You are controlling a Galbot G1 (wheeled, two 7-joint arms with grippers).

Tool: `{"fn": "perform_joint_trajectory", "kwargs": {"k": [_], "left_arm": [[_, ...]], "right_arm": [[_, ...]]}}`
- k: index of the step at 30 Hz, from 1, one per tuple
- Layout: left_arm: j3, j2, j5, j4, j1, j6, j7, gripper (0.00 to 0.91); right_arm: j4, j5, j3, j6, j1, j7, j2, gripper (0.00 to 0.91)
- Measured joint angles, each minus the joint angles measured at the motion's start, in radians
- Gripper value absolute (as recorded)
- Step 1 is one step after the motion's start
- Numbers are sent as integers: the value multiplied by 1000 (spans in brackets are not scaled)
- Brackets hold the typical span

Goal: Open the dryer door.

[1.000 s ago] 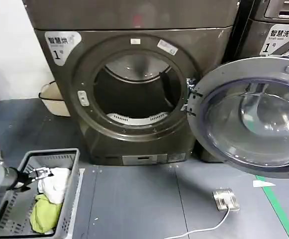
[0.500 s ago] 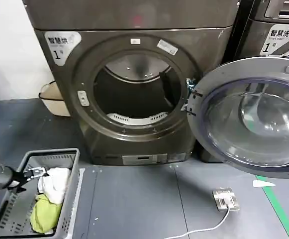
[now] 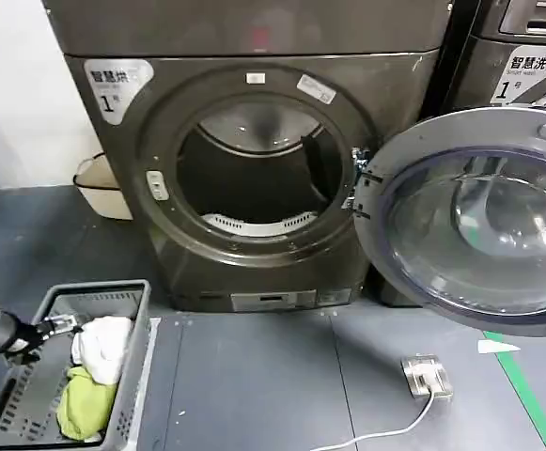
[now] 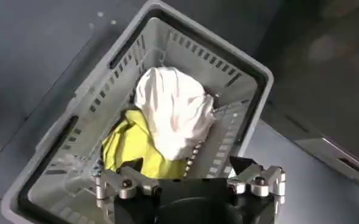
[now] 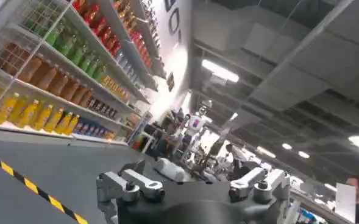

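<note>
Down by the floor, the grey basket (image 3: 132, 362) holds white (image 3: 103, 340) and yellow-green cloths (image 3: 83, 399); the left end effector (image 3: 64, 324) hovers open above them, well apart from the swung-open dryer door (image 3: 470, 221).

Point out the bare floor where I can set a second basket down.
Bare floor lies between the laundry basket and the power strip, before the dryer. Right of it, the open door overhangs. Left claw hovers over the basket.
</note>
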Motion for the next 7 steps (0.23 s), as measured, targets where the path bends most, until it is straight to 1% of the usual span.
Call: {"fn": "perform_joint_trajectory", "kwargs": {"k": [7], "left_arm": [[6, 0, 4, 10, -2, 0, 0, 907]], "right_arm": [[-1, 0, 2, 0, -1, -2, 0, 907]]}}
